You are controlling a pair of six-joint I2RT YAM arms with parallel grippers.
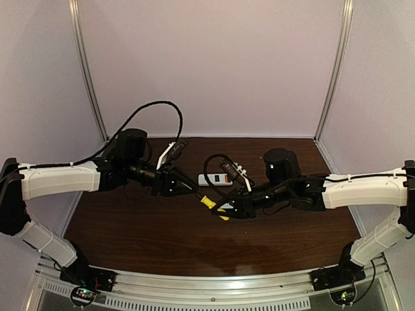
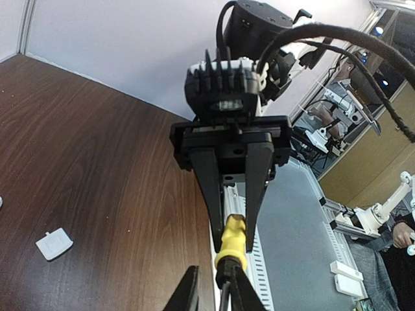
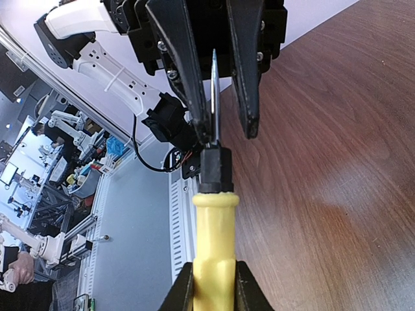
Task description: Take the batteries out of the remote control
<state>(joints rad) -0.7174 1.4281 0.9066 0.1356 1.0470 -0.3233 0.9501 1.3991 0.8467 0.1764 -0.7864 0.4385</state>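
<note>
One yellow screwdriver, two takers. The right gripper clamps its handle, the left gripper sits narrow around the shaft with a gap

L gripper at bottom edge, fingers apart w/ the thin dark shaft of a yellow-handled screwdriver running down btwn them. Straight ahead, R gripper points back at it, both black fingers pinching the yellow handle. Off to the L gripper's left, small white square lid piece lies flat on dark wood table, well apart.
</note>
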